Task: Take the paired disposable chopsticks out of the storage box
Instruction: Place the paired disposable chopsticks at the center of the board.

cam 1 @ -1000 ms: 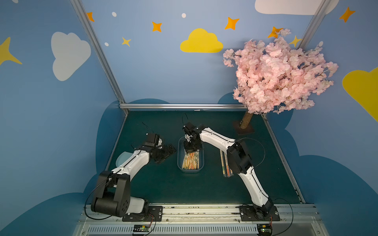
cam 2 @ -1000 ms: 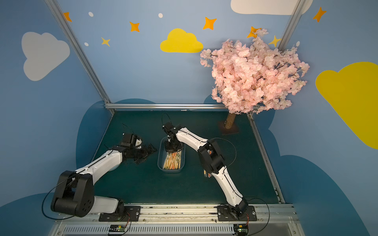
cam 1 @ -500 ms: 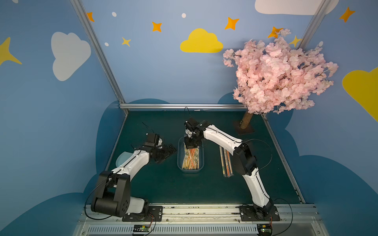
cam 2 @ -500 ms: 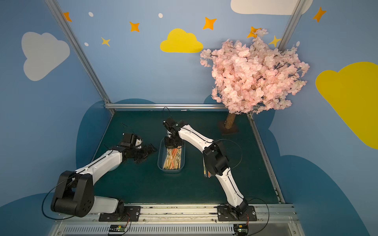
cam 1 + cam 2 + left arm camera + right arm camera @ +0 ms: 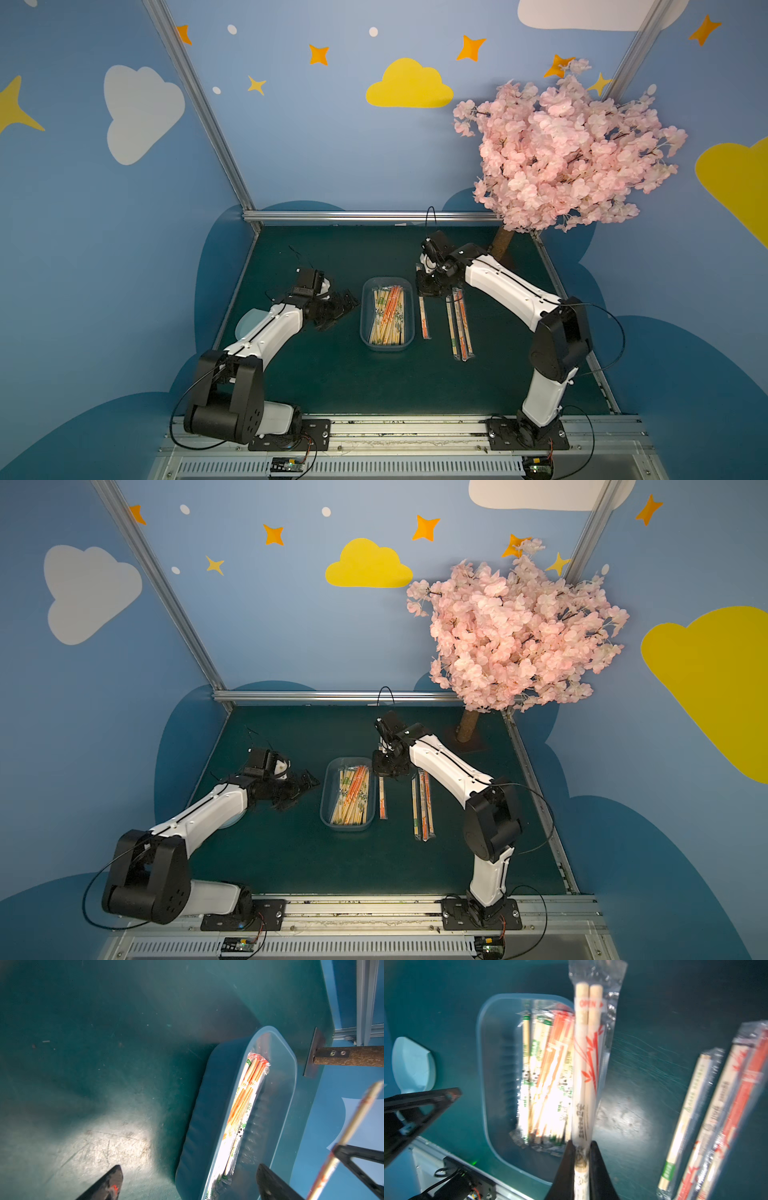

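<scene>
The right pincer is clamped shut near the middle of a red-printed sleeved pair. The pair sticks out on both sides of the jaws and is already clear of the storage box, just beside its wall. Whether either end of the pair touches the mat cannot be told. The step in hand looks like the set-down of this pair. The next move would call for lowering it flat, parting the jaws, then going back to the box.

To one side of the pincer, the box holds most of the paired disposable chopsticks in a loose heap. To its other side, near but apart, a few removed pairs lie parallel on the mat. Across the box, the left pincer hangs with its jaws wide apart and empty, pointed at the box.

The dark green mat is scuffed, and a pale blue object lies on it by the left arm. Beyond the pincer a pink blossom tree stands in the far corner. Blue walls painted with clouds and stars enclose the space.
</scene>
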{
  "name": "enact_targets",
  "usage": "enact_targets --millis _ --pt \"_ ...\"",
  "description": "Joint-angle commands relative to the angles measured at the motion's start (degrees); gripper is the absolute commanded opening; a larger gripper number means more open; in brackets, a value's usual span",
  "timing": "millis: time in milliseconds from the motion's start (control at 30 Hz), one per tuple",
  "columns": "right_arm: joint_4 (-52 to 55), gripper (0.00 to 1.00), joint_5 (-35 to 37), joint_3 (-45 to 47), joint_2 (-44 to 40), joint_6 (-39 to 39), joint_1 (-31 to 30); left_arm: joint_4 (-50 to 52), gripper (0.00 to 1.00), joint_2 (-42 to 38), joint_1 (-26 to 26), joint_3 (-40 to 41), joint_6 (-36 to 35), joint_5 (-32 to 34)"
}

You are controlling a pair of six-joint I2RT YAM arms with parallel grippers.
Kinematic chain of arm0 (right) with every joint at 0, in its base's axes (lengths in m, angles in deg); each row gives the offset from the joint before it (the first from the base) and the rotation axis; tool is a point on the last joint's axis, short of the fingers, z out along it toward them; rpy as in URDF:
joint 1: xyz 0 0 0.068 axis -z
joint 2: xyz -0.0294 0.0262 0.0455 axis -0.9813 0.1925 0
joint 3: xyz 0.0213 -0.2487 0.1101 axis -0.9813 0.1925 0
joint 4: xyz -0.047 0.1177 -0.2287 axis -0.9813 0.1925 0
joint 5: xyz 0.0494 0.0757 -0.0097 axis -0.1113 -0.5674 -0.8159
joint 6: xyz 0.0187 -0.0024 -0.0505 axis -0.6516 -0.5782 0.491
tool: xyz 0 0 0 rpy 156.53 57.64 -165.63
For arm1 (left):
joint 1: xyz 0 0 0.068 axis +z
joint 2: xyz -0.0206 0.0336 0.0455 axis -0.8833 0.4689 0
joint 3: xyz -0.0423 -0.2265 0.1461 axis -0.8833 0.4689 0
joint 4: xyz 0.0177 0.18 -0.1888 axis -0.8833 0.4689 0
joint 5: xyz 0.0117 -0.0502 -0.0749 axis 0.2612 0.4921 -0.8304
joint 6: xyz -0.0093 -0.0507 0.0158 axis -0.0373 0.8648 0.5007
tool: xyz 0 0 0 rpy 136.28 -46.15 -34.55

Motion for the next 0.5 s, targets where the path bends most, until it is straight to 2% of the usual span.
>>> enact_targets --millis 0,200,467 --pt "-1.45 0.02 3.04 6.76 -1.93 1.02 1.55 1.80 1.00 -0.94 -0.97 -1.59 -0.65 0.62" --pt "-4.28 0.02 4.32 14.11 -0.71 1.61 3.02 1.92 1.00 -0.05 -3.24 -2.28 0.11 1.76" --pt "-6.21 0.04 4.08 15.01 3.59 2.02 3.46 2.23 1.00 1.04 -4.52 -2.88 0.73 2.50"
